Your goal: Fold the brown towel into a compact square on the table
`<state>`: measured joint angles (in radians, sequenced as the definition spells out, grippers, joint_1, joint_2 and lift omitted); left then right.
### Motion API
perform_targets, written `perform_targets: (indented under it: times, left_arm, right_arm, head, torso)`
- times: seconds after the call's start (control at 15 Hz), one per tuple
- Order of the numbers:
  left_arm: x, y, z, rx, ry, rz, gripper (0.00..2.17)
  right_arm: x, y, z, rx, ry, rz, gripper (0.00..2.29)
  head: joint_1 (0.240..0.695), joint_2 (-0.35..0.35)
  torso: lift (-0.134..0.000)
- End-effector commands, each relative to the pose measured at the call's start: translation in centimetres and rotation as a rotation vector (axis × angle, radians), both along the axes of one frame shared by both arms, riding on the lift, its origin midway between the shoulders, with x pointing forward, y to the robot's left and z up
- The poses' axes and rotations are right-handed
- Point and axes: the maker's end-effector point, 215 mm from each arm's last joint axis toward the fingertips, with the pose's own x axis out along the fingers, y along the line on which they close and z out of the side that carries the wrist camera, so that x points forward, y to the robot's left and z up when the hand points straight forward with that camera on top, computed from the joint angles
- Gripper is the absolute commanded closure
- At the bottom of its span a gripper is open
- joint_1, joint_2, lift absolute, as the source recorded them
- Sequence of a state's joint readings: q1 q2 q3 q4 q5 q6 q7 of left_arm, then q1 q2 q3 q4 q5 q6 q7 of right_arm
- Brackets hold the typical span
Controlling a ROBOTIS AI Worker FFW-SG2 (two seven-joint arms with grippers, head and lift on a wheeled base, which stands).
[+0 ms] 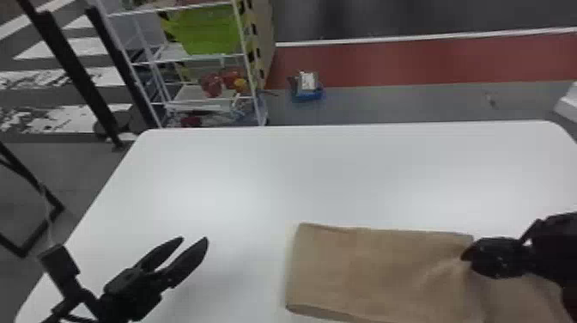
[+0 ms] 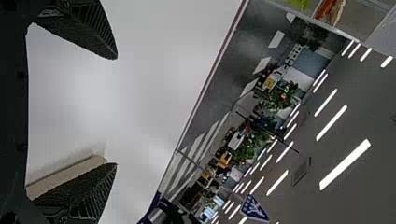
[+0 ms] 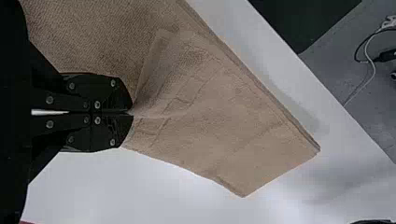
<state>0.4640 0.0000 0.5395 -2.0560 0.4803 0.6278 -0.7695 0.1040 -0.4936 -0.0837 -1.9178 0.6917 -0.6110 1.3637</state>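
Observation:
The brown towel [image 1: 369, 270] lies folded into a long strip on the white table's near right part. My right gripper [image 1: 466, 257] is at its far right edge, shut on the cloth, with creases fanning out from the grip. In the right wrist view, the right gripper [image 3: 131, 112] pinches the towel [image 3: 224, 126] between its closed fingers. My left gripper [image 1: 195, 242] stands open over the table, left of the towel and apart from it. The left wrist view has the left gripper [image 2: 116, 111] with nothing between its fingertips, and an edge of towel [image 2: 70, 170] beside one finger.
The white table [image 1: 274, 172] reaches well beyond the towel. Past its far edge stand a shelf rack [image 1: 195, 58] with a green bin [image 1: 206, 30] and a small blue item [image 1: 307, 92] on the floor. Black metal posts [image 1: 77, 73] rise at the left.

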Motion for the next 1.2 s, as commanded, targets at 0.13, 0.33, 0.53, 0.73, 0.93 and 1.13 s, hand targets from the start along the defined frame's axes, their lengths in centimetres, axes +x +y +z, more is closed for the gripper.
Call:
perform_targets:
  times: [0.13,0.33,0.53,0.73,0.93,1.13]
  left_arm:
    - [0.0,-0.4,0.6,-0.001,-0.015,-0.015,0.05]
    - [0.3,-0.2,1.8,0.013,-0.044,-0.014,0.05]
    - [1.4,0.1,2.8,0.05,-0.098,0.025,0.06]
    - [2.1,-0.1,3.5,0.075,-0.134,0.045,0.06]
    - [2.2,-0.3,3.6,0.079,-0.136,0.039,0.06]
    - [2.2,-0.3,3.5,0.081,-0.132,0.038,0.06]
  right_arm:
    - [-0.3,0.9,0.2,0.028,0.006,0.004,1.29]
    - [-0.5,0.6,6.9,0.096,-0.11,-0.028,1.29]
    - [-2.4,-2.5,4.7,0.061,-0.074,-0.067,1.29]
    - [-3.1,-3.3,0.5,0.024,-0.006,-0.059,1.29]
    - [-2.9,-2.4,0.9,0.041,-0.016,-0.052,1.29]
    - [-2.9,-3.2,5.2,0.055,-0.106,-0.068,1.29]
  head:
    - [0.695,0.137]
    - [0.695,0.147]
    - [0.695,0.144]
    - [0.695,0.109]
    - [0.695,0.096]
    - [0.695,0.101]
  torso:
    - [-0.134]
    - [-0.134]
    - [-0.134]
    - [-0.134]
    - [-0.134]
    - [-0.134]
